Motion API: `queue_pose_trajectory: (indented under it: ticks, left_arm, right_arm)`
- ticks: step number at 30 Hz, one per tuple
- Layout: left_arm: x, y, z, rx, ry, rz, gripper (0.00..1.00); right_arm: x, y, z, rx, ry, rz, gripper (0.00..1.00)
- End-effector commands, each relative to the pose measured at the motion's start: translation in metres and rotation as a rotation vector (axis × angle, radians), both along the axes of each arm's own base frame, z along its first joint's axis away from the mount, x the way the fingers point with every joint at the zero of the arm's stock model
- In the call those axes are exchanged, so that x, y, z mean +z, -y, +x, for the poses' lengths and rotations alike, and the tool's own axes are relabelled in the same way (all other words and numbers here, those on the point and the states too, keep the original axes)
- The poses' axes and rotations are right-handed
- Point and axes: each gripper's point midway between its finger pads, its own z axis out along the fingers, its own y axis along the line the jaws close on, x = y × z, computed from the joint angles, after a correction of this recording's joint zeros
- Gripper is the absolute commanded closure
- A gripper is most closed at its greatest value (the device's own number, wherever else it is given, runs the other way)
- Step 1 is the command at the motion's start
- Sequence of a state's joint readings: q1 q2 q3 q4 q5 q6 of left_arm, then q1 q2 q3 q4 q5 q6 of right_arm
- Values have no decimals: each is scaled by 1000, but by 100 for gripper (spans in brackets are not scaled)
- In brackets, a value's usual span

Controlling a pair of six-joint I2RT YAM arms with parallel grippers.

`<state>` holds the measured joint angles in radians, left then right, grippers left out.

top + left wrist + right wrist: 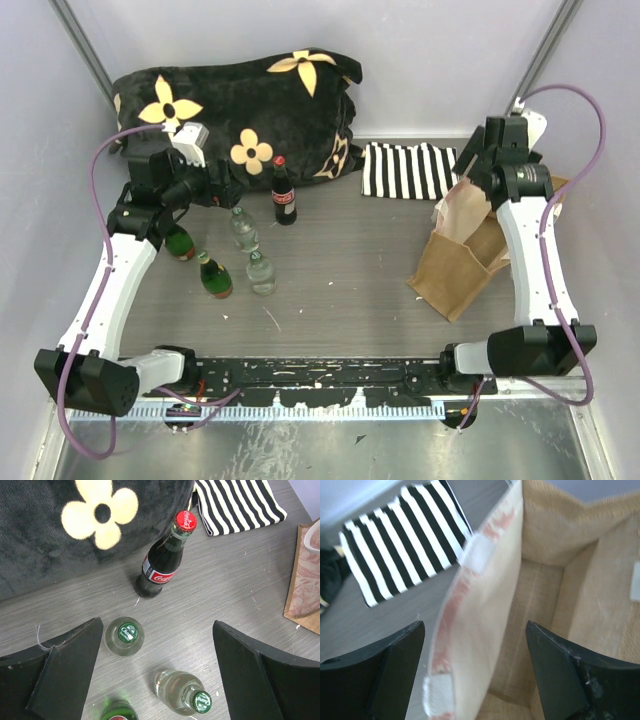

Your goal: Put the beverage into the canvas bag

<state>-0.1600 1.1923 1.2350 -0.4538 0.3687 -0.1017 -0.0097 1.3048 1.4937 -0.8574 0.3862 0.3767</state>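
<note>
Holds the left gripper (157, 640) spread wide and empty over two upright clear bottles (123, 636), cola bottle (160, 565) standing just beyond, and the right gripper (475, 630) likewise spread astride one wall of the canvas bag (480, 595), well apart from every bottle.

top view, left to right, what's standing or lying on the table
farther green glass bottle, nearer green glass bottle, farther clear glass bottle, nearer clear glass bottle, red-capped dark cola bottle, black-and-white striped cloth, tan canvas bag
</note>
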Motion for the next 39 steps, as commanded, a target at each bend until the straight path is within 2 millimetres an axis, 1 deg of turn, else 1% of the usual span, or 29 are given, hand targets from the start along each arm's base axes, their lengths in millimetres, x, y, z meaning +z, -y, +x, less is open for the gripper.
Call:
queue_pose_trajectory:
  ticks: [1, 2, 4, 6, 11, 13, 14, 16, 17, 20, 21, 22, 24, 26, 28, 29, 33, 34, 36, 39]
  left_arm:
    - [8, 2, -5, -12, 20, -12, 2]
    - [6, 3, -7, -15, 16, -14, 2]
    - [3, 3, -9, -17, 13, -15, 2]
    - [1, 3, -9, -15, 15, -16, 2]
    - [-2, 3, -11, -15, 17, -19, 2]
    - [-5, 3, -10, -15, 13, -21, 2]
    - [-6, 3, -10, -14, 13, -20, 2]
    - [-12, 3, -9, -15, 4, -19, 2]
    - [-15, 3, -9, -15, 0, -19, 2]
    - [-17, 5, -8, -20, -9, -25, 2]
    - [-17, 5, -8, -23, -10, -26, 2]
    - [-18, 6, -6, -25, -11, -28, 2]
    - [-18, 7, -3, -28, -14, -30, 2]
    - [-18, 9, 0, -32, -17, -34, 2]
    - [-17, 12, 3, -42, -19, -41, 2]
    - [-16, 13, 4, -47, -19, -45, 2]
    - [-14, 20, 8, -66, -19, -52, 2]
    - [-14, 21, 9, -72, -19, -53, 2]
    - [-14, 25, 9, -83, -21, -56, 2]
    - [-12, 32, 9, -106, -20, -60, 2]
  right_arm:
    - [34, -1, 27, -26, 60, 34, 14]
    - [34, -1, 32, -28, 55, 42, 14]
    - [28, -3, 40, -35, 33, 58, 15]
    - [11, -2, 46, -53, -11, 69, 16]
    - [-33, -1, 53, -84, -108, 80, 19]
    - [-47, -2, 56, -84, -118, 86, 21]
    - [-54, -4, 56, -80, -121, 91, 24]
    - [-63, -4, 54, -79, -142, 89, 35]
    - [-65, -4, 53, -75, -151, 88, 44]
    - [-63, -10, 50, -22, -168, 59, 77]
    - [-61, -15, 48, 0, -181, 43, 85]
    - [-60, -21, 43, 19, -203, 25, 89]
    - [-56, -39, 37, 68, -230, -16, 95]
    - [-54, -62, 28, 117, -250, -28, 99]
    - [-57, -88, 19, 164, -265, -19, 99]
    - [-59, -107, 14, 200, -269, -17, 99]
    - [-77, -156, -9, 264, -291, 33, 99]
    - [-79, -168, -13, 280, -287, 50, 99]
    - [-80, -192, -16, 309, -277, 83, 99]
    - [-73, -224, -14, 369, -259, 93, 99]
